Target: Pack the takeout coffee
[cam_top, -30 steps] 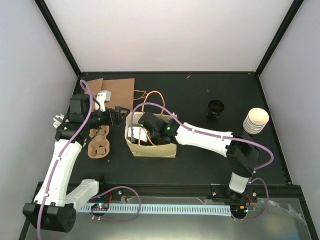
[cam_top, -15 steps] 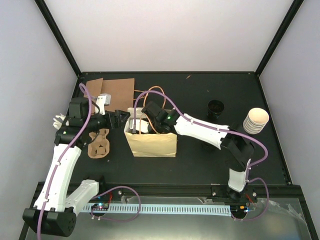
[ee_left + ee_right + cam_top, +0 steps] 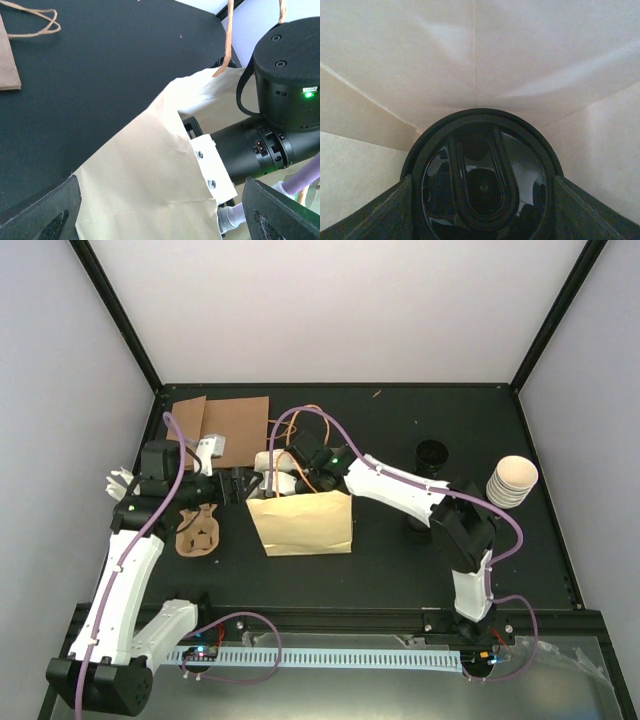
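The cream paper bag (image 3: 305, 525) stands mid-table, tipped so its front wall faces up. My right gripper (image 3: 285, 472) reaches into its mouth from the right. In the right wrist view my right gripper (image 3: 482, 200) is inside the bag (image 3: 475, 60), shut on the takeout coffee (image 3: 482, 185). Only the coffee's black lid shows; the cup below is hidden. My left gripper (image 3: 240, 485) sits at the bag's left edge. In the left wrist view my left gripper (image 3: 162, 215) is open wide, with the bag's wall (image 3: 145, 170) lying loose between the fingers.
A stack of paper cups (image 3: 512, 480) stands at the right edge, with black lids (image 3: 432, 453) behind the right arm. A brown pulp cup carrier (image 3: 197, 530) lies left of the bag. Flat brown paper bags (image 3: 225, 420) lie at the back left.
My right gripper has moved back and left at the bag's mouth, and the bag has tipped until its front wall faces up. The left gripper has stayed by the bag's left edge.
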Action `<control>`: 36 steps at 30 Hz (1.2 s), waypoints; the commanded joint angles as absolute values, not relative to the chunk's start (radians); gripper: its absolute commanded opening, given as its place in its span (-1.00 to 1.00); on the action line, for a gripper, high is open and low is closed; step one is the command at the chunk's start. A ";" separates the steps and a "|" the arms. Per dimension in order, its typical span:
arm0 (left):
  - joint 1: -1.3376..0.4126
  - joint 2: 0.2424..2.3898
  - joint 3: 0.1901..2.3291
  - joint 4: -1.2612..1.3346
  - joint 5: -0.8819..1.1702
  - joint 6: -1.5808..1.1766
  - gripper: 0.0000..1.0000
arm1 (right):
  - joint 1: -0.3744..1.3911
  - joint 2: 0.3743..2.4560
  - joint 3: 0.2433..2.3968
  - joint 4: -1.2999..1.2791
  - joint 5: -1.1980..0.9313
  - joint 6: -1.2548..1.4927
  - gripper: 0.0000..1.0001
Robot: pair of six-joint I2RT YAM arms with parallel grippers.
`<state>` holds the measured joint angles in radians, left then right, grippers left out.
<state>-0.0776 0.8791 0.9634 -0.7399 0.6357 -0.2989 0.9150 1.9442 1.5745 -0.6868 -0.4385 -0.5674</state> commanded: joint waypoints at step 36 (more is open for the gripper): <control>-0.143 0.859 0.921 -0.736 0.688 -0.342 0.74 | 1.015 2.001 1.412 -0.986 -0.122 -0.410 0.09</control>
